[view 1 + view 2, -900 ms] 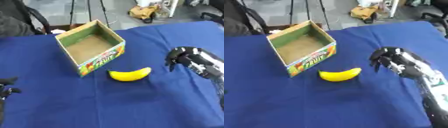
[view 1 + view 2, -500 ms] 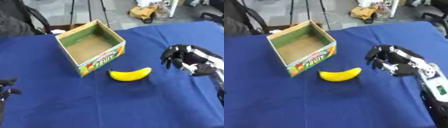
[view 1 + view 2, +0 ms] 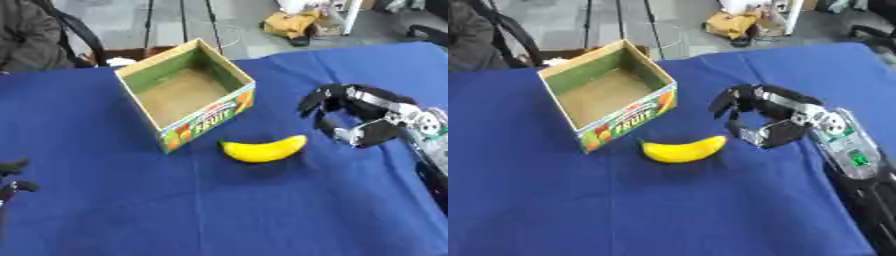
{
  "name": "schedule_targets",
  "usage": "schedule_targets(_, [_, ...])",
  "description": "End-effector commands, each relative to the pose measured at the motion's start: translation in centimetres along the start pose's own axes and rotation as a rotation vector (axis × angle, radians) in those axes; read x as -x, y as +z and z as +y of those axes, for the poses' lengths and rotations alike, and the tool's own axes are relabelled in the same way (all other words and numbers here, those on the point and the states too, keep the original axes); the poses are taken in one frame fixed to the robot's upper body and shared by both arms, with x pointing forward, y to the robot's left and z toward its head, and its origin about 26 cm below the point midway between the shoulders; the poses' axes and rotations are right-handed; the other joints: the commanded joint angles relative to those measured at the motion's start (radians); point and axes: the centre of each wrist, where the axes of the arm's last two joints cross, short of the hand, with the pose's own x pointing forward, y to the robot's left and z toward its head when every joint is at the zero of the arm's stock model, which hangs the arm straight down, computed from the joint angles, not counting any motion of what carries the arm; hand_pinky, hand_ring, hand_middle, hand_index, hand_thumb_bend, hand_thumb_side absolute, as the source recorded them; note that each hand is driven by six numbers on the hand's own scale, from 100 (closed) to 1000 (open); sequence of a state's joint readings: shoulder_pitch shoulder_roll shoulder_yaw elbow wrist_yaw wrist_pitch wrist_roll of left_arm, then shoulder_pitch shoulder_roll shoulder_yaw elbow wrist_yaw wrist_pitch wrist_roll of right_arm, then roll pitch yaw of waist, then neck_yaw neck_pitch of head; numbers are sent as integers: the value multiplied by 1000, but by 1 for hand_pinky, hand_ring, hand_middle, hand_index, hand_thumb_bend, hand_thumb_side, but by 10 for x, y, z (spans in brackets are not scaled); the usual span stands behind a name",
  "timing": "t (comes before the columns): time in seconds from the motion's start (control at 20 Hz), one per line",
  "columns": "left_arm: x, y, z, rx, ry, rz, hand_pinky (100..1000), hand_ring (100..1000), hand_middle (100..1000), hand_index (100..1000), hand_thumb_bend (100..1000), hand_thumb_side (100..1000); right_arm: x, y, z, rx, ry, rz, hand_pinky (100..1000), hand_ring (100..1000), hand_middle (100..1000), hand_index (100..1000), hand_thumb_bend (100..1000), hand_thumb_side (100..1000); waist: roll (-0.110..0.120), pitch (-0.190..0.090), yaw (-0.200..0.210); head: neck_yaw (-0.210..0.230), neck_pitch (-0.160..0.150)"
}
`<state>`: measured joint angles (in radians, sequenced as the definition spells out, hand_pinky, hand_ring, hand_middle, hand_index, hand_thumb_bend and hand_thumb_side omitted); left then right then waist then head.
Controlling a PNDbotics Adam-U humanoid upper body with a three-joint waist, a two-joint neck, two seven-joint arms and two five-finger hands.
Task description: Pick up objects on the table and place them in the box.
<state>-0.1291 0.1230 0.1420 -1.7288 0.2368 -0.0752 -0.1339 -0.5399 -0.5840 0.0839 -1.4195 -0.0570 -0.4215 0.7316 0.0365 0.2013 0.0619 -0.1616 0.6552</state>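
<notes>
Left robot hand [image 3: 12, 177] only peeks in at the left eye view's lower left edge, can't tell its fingers. Banana [image 3: 682, 149] lies on the blue tabletop [image 3: 667, 210], right robot hand [image 3: 759, 117] just beside it, fingers curled, holding nothing. Open box [image 3: 610, 95] sits behind.
</notes>
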Motion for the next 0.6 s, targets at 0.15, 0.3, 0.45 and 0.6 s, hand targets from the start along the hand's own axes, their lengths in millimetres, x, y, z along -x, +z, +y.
schedule_targets(0.15, [-6, -3, -1, 26, -9, -22, 484, 756, 483, 551, 256, 1000, -1, -11, -15, -153, 199, -73, 674, 817, 804, 832, 100, 237, 1, -12, 15, -14, -8])
schedule_targets(0.3, [-5, -3, -2, 29, -7, -22, 484, 756, 483, 551, 255, 1000, 1, -17, -16, -188, 261, -84, 757, 843, 816, 841, 100, 215, 2, -11, 21, -19, -10])
schedule_targets(0.45, [-5, -3, -2, 31, -6, -21, 484, 757, 483, 550, 254, 1000, 5, -22, -14, -229, 317, -90, 806, 859, 829, 855, 100, 200, 3, -11, 23, -21, -11])
schedule_targets(0.6, [-5, -3, -2, 32, -6, -19, 485, 757, 483, 551, 254, 1000, 9, -24, -12, -274, 370, -92, 822, 860, 833, 859, 100, 198, 3, -10, 24, -22, -11])
